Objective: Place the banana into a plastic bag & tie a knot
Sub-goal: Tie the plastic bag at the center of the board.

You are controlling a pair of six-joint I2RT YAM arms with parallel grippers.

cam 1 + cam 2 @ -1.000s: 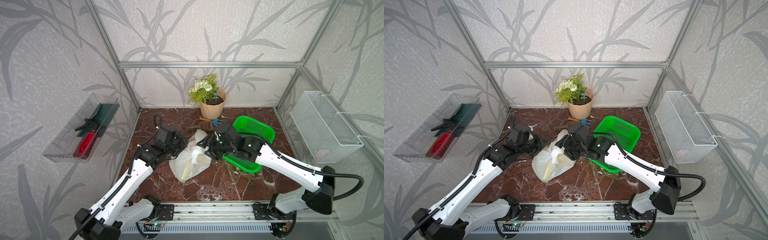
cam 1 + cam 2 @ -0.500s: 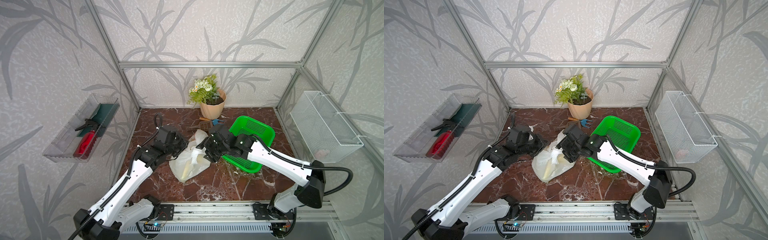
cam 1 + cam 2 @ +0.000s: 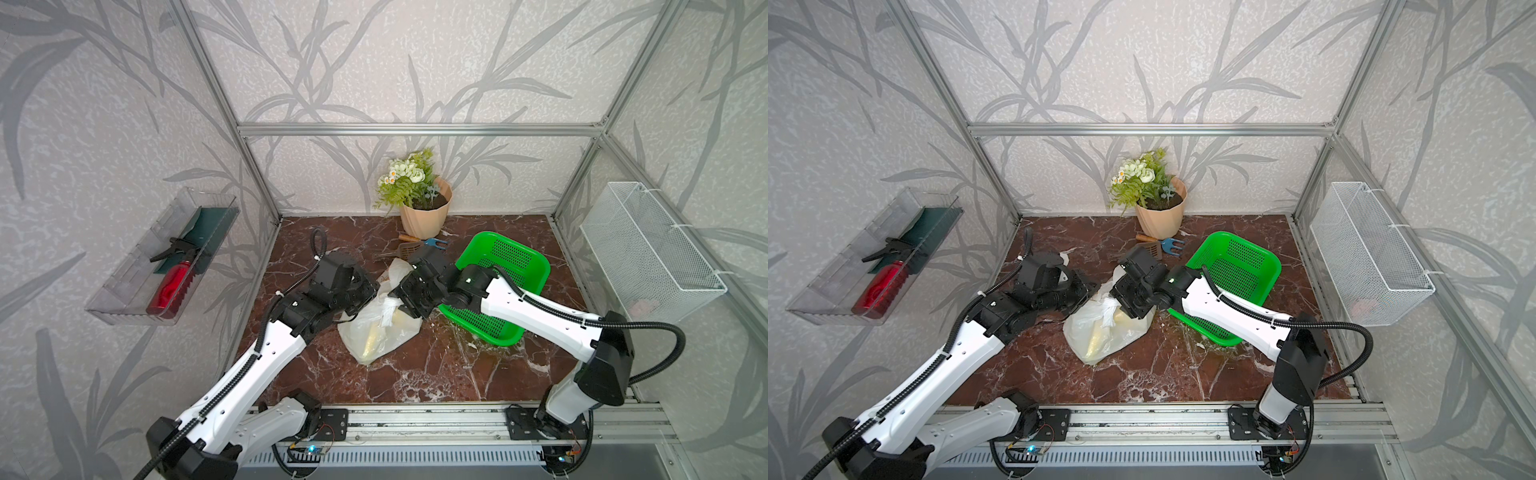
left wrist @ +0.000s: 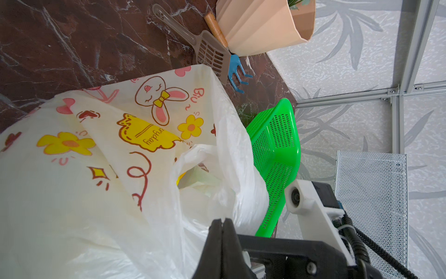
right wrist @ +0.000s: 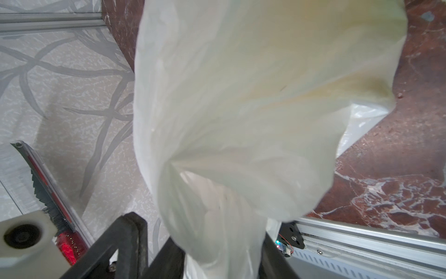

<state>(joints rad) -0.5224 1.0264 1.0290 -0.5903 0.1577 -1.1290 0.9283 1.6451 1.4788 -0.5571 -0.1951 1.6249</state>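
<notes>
Honestly, with the plastic bag (image 3: 374, 332) lying on the marble (image 3: 436, 374) between both arms, banana (image 3: 370, 343) inside, left gripper (image 4: 222, 224) pressed together and right gripper (image 5: 219, 244) straddling bunched handle film, grip unclear, we fear a weak pinch slipping and leaving the knot (image 3: 388, 309) loose.

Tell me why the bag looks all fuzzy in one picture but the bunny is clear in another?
Right wrist view: the plastic bag sits almost against the lens, so it blurs. Left wrist view: it is farther off, so its prints look sharp.
</notes>
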